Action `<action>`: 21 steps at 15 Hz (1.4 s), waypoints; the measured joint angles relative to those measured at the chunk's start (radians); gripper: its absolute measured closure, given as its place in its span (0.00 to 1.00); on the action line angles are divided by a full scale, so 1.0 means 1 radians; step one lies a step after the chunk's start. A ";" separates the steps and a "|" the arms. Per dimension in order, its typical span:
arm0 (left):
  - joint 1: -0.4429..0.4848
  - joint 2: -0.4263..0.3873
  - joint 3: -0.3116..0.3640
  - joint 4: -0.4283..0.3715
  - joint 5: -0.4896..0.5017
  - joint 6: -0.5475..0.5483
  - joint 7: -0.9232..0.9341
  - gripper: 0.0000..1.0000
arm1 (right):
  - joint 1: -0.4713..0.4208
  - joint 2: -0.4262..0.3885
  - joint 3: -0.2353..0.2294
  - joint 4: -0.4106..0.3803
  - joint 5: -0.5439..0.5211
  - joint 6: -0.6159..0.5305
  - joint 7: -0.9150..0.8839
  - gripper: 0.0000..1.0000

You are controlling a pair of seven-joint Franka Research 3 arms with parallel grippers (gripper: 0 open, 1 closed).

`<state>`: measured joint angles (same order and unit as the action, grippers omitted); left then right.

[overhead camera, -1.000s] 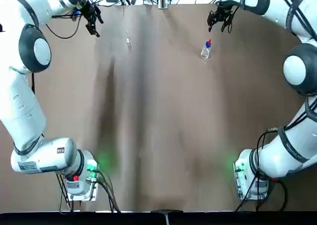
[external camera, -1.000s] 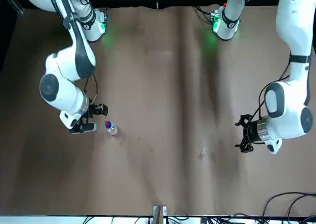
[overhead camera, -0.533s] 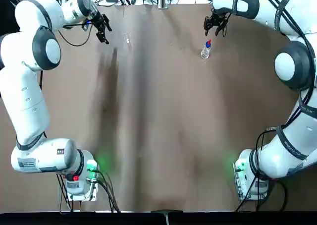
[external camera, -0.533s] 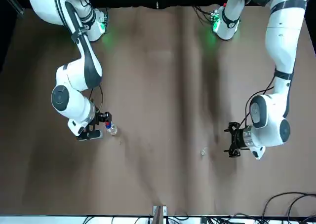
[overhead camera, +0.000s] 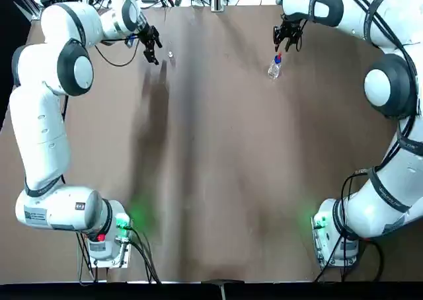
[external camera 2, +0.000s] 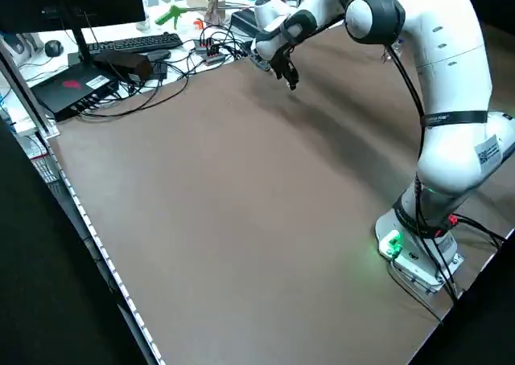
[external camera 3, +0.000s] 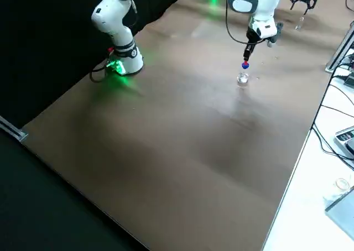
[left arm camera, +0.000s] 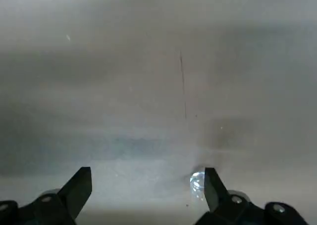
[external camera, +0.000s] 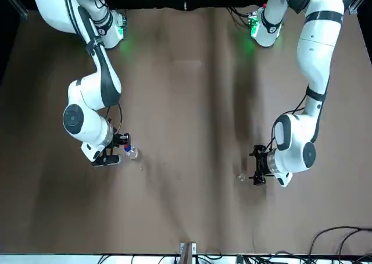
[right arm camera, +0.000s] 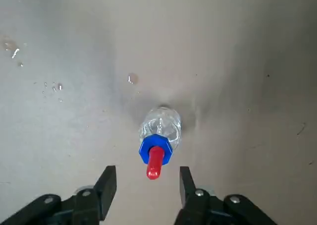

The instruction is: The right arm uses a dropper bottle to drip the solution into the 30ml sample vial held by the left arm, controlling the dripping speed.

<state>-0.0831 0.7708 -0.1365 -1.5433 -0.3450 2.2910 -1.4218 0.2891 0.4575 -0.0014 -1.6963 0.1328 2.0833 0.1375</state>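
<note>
At the table's (overhead camera: 218, 181) far right, the fingers of my black right claw (right arm camera: 148, 195) are apart, just above the red dropper tip of the clear bottle with a blue collar (right arm camera: 161, 131), which stands upright on the table. At far left, my black left claw (left arm camera: 148, 195) is also apart, near the tiny clear glass vial (external camera: 241, 177) on the table.

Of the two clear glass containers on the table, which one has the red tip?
The dropper bottle, the one by the right pincer; its blue collar also marks it off from the sample vial.
</note>
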 joint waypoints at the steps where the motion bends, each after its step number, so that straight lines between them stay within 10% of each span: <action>1: -0.001 0.006 0.000 0.002 0.000 0.017 -0.002 0.00 | 0.000 0.002 -0.001 0.000 0.000 0.000 0.000 0.49; 21: -0.067 0.070 0.003 0.037 -0.026 0.180 -0.094 0.13 | -0.001 0.035 -0.005 0.000 0.000 0.037 0.001 0.72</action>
<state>-0.1501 0.8405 -0.1336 -1.5059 -0.3709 2.4711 -1.5161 0.2882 0.4921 -0.0060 -1.6964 0.1325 2.1203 0.1384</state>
